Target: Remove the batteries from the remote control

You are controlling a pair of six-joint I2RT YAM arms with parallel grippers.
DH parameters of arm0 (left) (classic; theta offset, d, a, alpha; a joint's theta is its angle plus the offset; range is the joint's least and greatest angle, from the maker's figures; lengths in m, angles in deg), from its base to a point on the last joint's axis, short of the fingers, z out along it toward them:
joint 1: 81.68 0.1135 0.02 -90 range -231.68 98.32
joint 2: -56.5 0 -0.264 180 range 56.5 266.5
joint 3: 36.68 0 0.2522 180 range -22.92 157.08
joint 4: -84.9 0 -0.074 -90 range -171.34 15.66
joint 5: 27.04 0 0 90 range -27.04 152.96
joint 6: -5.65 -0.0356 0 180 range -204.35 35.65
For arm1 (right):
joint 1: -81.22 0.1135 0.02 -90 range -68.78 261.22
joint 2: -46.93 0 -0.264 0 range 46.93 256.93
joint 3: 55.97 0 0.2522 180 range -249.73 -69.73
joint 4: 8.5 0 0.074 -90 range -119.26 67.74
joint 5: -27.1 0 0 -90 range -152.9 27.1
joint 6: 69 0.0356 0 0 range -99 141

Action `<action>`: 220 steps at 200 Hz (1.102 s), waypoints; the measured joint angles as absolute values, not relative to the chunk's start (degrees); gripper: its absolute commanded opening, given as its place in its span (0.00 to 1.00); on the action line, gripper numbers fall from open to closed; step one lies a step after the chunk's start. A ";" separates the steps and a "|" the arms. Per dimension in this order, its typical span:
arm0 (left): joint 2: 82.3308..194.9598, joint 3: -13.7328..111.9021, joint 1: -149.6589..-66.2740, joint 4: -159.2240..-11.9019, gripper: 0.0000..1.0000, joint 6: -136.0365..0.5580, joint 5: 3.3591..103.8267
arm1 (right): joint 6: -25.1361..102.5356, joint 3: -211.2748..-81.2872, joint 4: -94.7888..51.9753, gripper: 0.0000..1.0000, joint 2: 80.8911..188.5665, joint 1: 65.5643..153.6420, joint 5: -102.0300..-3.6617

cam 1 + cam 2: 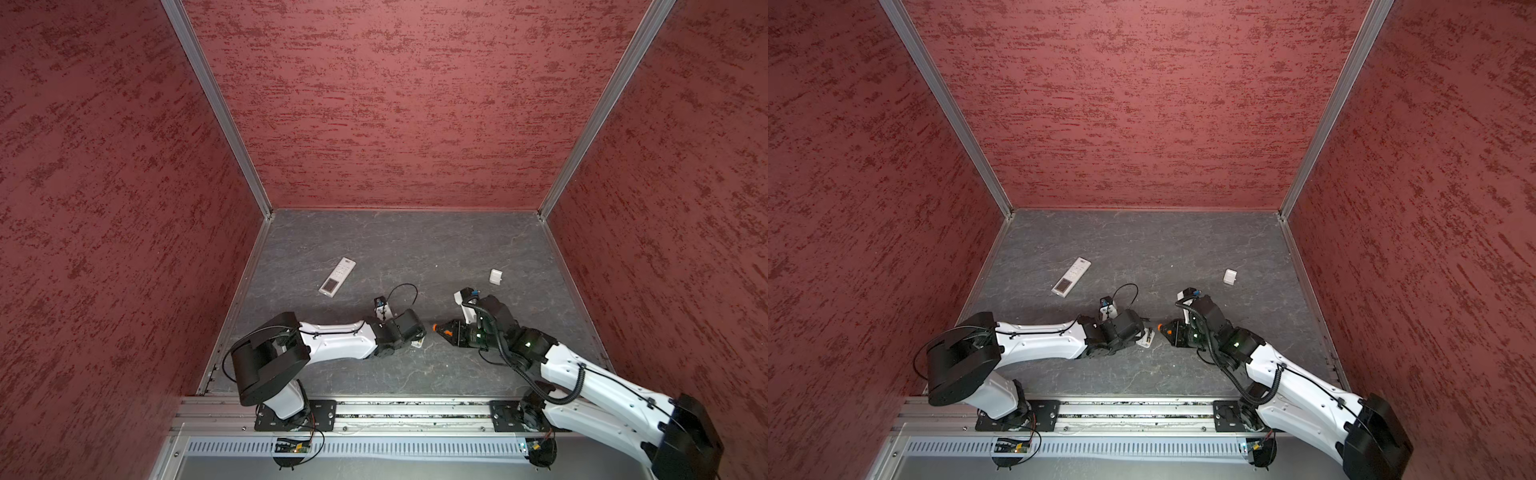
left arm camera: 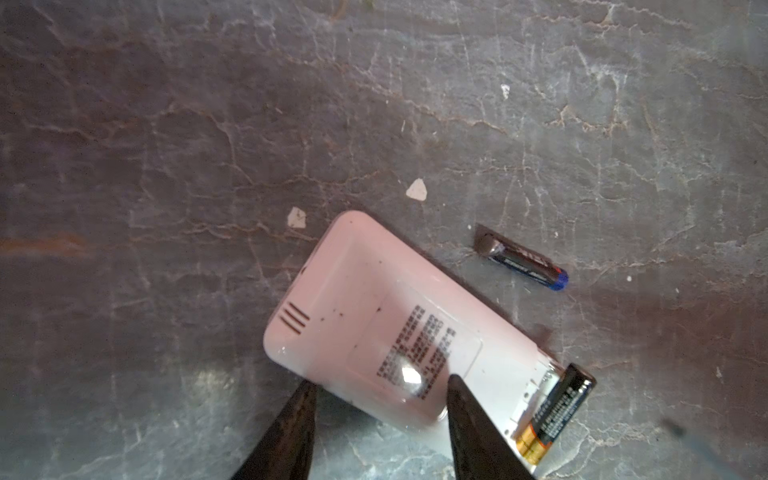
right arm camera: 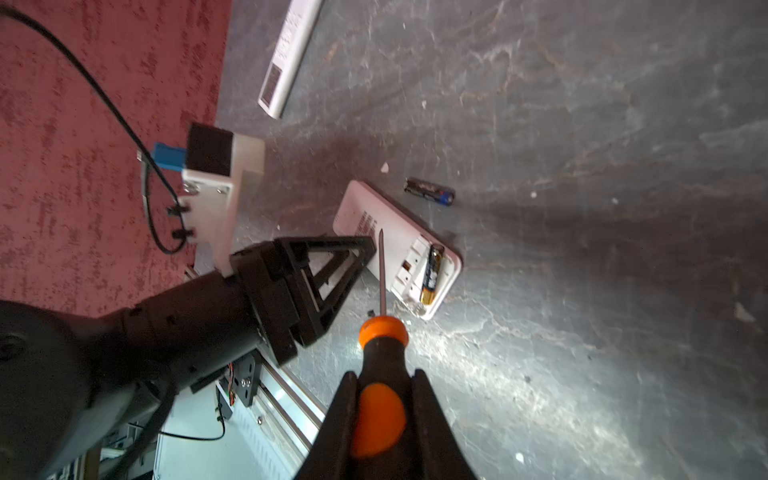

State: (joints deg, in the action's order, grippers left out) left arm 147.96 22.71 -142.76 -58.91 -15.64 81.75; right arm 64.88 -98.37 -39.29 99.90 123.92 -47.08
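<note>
The left gripper (image 2: pixel 380 382) points down from a low, outstretched arm, part open, tips over the face-down remote (image 2: pixel 374 316), lower centre in both top views. Reaching leftward, the right gripper (image 3: pixel 384 374) clamps the screwdriver (image 3: pixel 382 328). Two batteries: one (image 2: pixel 557 415) crosswise in the remote's open end, one (image 2: pixel 521 262) loose beside it, lengthwise. A second remote (image 1: pixel 337 276) lies on the worktop (image 1: pixel 415 249).

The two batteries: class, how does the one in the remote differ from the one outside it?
Place: the seated battery sits in the open compartment of the remote; the loose battery lies on the table, clear of the remote. Colour: the seated battery has a coppery-gold end; the loose battery a blue one. Both are small dark cylinders lying flat.
</note>
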 measured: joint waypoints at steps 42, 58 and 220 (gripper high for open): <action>147.98 22.71 -142.78 -58.91 0.50 -15.59 81.77 | 64.03 -96.21 -41.11 0.00 99.85 124.22 -44.27; 148.01 22.71 -142.78 -58.91 0.50 -15.62 81.79 | 64.03 -94.94 -40.96 0.00 99.85 124.25 -43.39; 148.05 22.71 -143.08 -58.91 0.50 -15.53 82.41 | 65.58 -91.29 -37.44 0.00 99.29 124.25 -44.29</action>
State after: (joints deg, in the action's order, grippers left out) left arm 148.05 22.71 -143.08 -58.91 -15.53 82.41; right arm 65.58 -91.29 -37.44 99.29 124.25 -44.29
